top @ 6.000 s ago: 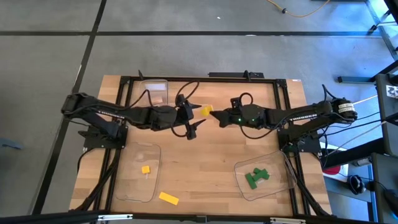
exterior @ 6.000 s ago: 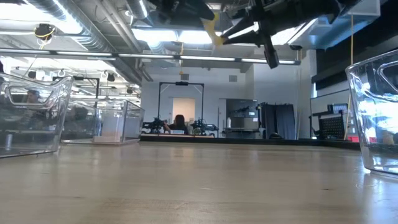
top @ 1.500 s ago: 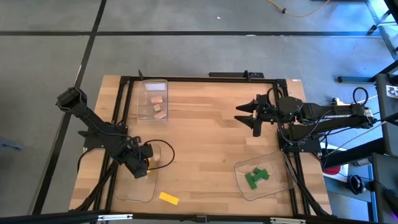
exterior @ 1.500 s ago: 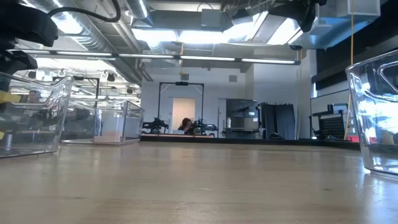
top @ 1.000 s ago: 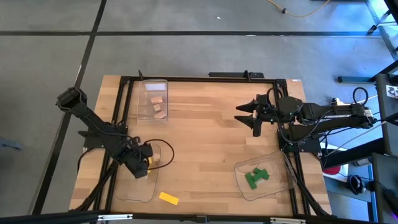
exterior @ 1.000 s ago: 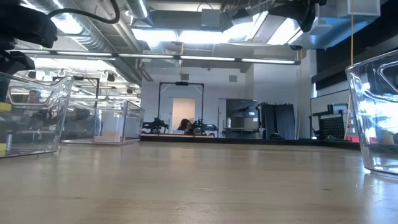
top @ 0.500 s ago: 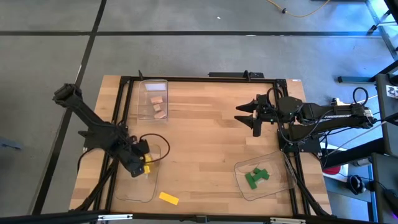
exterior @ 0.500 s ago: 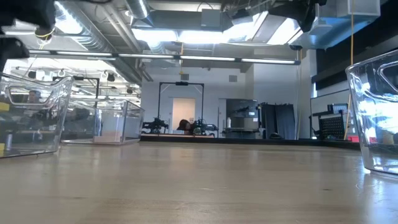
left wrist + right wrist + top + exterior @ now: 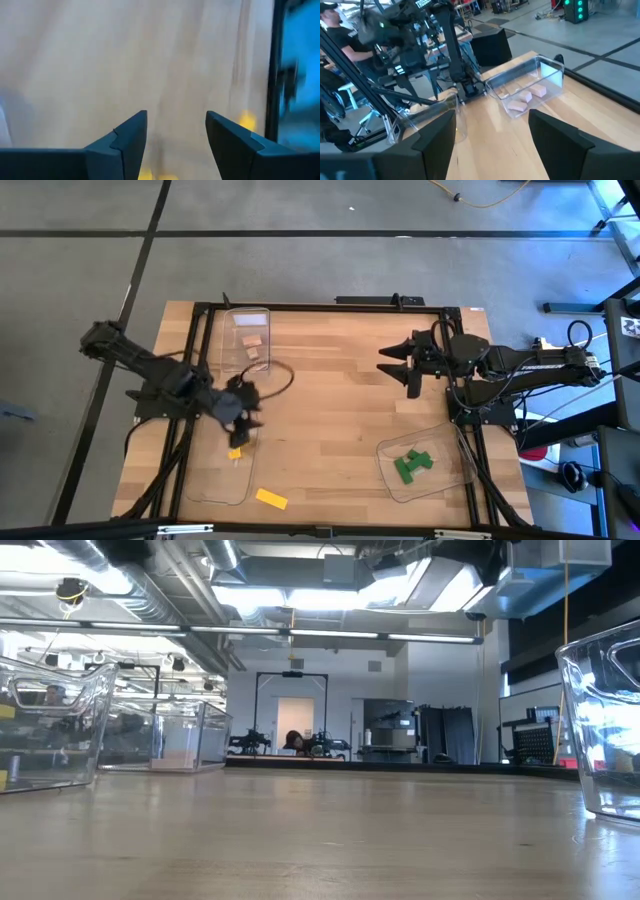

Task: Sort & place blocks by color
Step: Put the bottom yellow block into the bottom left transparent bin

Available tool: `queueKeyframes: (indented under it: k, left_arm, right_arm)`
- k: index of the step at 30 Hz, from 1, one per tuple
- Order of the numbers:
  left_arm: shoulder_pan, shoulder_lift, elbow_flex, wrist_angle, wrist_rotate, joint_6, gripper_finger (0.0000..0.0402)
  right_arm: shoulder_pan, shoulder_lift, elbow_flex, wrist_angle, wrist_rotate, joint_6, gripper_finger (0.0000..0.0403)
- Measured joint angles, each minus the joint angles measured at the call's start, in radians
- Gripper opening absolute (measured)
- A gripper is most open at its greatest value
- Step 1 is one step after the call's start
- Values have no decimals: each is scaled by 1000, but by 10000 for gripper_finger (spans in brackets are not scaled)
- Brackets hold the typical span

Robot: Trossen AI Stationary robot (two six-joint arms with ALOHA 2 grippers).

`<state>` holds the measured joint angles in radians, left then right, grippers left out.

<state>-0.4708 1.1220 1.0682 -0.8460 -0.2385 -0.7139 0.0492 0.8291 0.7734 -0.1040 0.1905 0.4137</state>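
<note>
**Blocks sorted into three clear trays, one yellow block loose on the table**

All places are given relative to the wooden table [image 9: 330,410], seen from above. The far-left tray [image 9: 248,340] holds three tan blocks [image 9: 254,348], lying one behind the other with their long axes running roughly across the table. The near-left tray [image 9: 222,465] holds a small yellow block in the tray [image 9: 235,453], near the tray's inner wall; it appears almost square, so its long axis cannot be told. A loose yellow block [image 9: 271,499] lies flat on the table near the front edge, just beside the near-left tray; its long axis runs slightly oblique to the front edge, its right end the nearer to that edge. The near-right tray [image 9: 425,467] holds a cluster of green blocks [image 9: 412,464], touching one another and pointing several ways.

The left gripper [image 9: 243,408] hangs above the far end of the near-left tray, its fingers parted and holding nothing; the left wrist view shows bare wood between the two dark fingers [image 9: 125,145]. The right gripper [image 9: 398,365] hangs over the table's right half, between the far edge and the near-right tray, its fingers spread and empty.
</note>
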Motion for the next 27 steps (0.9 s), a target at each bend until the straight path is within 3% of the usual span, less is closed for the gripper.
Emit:
queueKeyframes:
  k: [4,7,9,16,23,27]
  left_arm:
    - [80,12,41,303,-144,188,193]
    - [134,12,41,540,-162,324,193]
    - [163,13,41,614,-162,372,193]
    - [236,23,40,661,-34,406,193]
    - [251,23,41,660,-19,407,193]
    - [238,76,41,649,84,406,191]
  right_arm:
    - [0,0,0,19,0,-5,252]
    - [0,0,0,18,0,0,252]
    - [0,0,0,18,0,-1,252]
    - [0,0,0,18,0,-3,252]
    - [0,0,0,18,0,-3,252]
    - [0,0,0,17,0,-4,252]
